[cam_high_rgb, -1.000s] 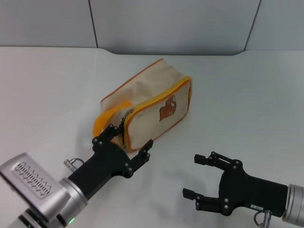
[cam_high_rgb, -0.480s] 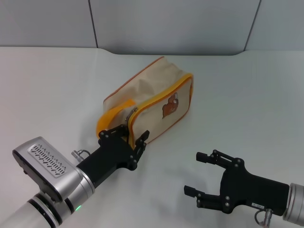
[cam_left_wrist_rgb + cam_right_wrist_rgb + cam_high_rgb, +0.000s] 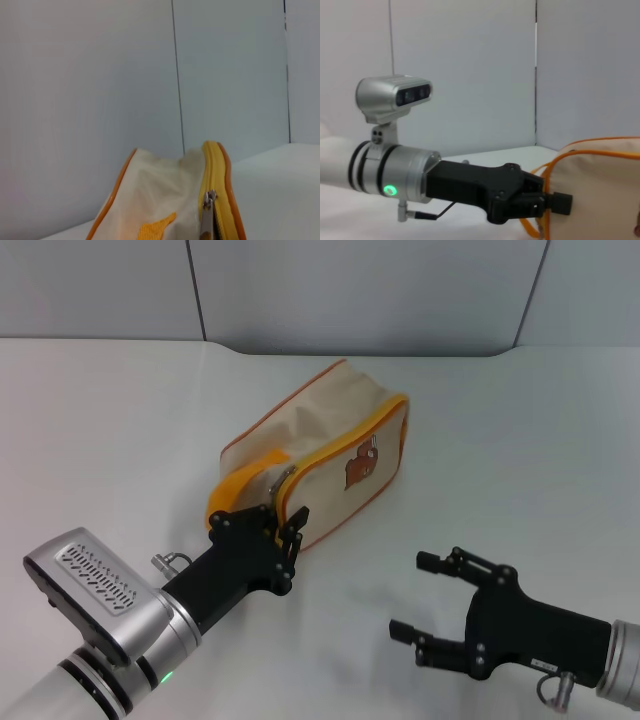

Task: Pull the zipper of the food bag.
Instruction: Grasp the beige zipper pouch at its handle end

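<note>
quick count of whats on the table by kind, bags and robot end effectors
food bag: 1, cream with orange piping, zipper on its near end
end effectors: 2, left end effector at the bag's near end, right end effector open, apart from the bag
total: 3

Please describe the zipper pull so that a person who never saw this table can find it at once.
On the white table lies one cream food bag. At its end nearest the left gripper, the zipper has a tiny silver tab, unlike the wide orange strap beside it.
</note>
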Robot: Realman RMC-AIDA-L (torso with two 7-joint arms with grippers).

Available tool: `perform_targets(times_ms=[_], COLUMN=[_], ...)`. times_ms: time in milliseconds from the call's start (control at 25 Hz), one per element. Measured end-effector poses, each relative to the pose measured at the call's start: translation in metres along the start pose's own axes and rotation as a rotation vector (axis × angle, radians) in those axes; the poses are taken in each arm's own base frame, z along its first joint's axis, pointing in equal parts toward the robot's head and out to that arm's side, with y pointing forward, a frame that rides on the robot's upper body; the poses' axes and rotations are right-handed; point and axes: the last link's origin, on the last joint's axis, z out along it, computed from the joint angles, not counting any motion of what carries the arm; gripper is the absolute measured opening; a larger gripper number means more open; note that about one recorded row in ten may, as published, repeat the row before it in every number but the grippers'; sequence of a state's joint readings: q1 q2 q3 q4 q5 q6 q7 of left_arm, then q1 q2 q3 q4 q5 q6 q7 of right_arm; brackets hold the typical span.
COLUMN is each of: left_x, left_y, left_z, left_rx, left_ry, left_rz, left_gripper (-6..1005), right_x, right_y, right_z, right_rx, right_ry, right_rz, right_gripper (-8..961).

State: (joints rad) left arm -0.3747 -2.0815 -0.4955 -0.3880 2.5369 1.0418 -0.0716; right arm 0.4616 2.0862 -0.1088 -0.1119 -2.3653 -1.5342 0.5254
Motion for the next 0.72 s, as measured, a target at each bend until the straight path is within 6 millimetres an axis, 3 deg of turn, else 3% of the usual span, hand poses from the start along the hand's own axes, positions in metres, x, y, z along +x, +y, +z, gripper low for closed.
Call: perform_targets(times_ms=[320,360,400,480,520,720], left_x=[0.016,0.024,0.024,0.034,0.038,0.055], left_y=[-0.001,-0.004,-0.004,-0.008,-0.01,-0.022], left_z=[0.0,0.001,0.001,0.006,0.009,0.032], left_rx=[-0.014,-0.014,-0.014,-0.024,-0.037,-0.13], left_ry=[0.109,0.158,0.158,0.204,0.221,0.259], left_rz=[0.137,0.215,0.215,0.275,0.301,0.433], left_gripper=[90,90,90,90,91,91], right_x=[-0.009,-0.013,-0.013,-0.017,-0.022,-0.031], right_y=[-0.014,-0.02,-0.02,-0.029,-0.037,-0.038], right_z=[-0.014,-0.024,-0.024,-0.032,-0.037,-0.026], right_rx=[0.211,0.348,0.348,0.507,0.651,0.716], right_ry=[-0.123,-0.186,-0.186,-0.247,-0.286,-0.291], right_rz=[-0.017,-0.046,-0.046,-0.078,-0.131,-0.291], right_gripper=[837,837,837,838,838,838])
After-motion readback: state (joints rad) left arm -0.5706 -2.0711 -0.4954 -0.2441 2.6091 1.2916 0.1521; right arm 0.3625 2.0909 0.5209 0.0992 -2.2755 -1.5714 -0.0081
